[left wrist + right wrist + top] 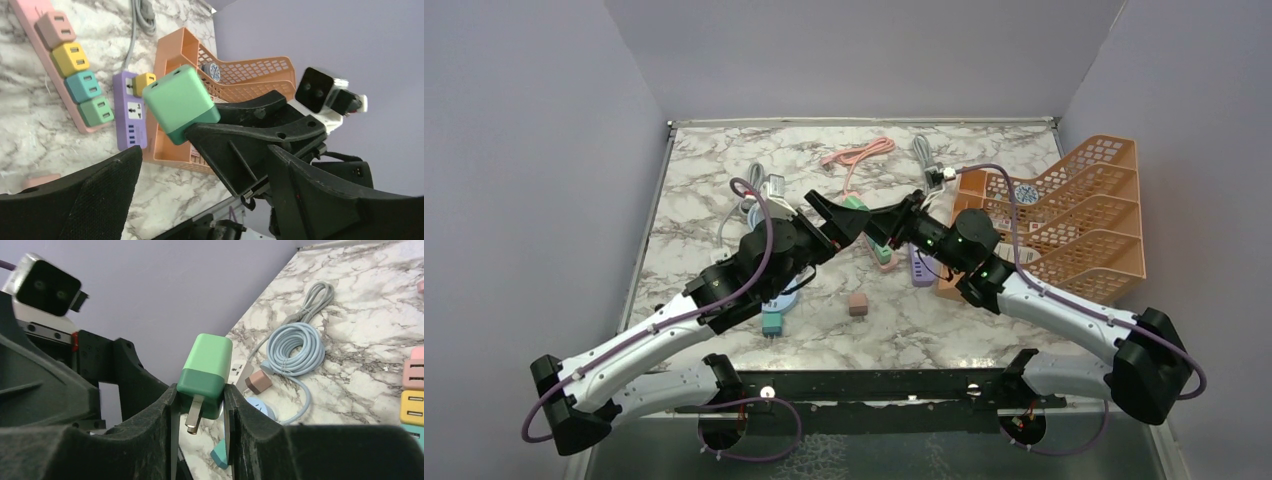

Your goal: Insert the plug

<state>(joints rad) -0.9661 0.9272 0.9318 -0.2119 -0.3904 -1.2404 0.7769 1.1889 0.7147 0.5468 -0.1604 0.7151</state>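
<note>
Green plug (205,372) sits clamped between the right jaws; left jaws stand wide, not touching it

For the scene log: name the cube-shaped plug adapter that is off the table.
The two-tone green cube adapter, held aloft by the right gripper; the rest sit in power strips or on the marble tabletop.

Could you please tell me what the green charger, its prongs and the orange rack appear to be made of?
The green charger looks like matte plastic: even two-tone colour with a soft sheen. Its prongs look like metal, silvery and reflective. The orange rack is probably moulded plastic, given its uniform colour and lattice walls.
</note>
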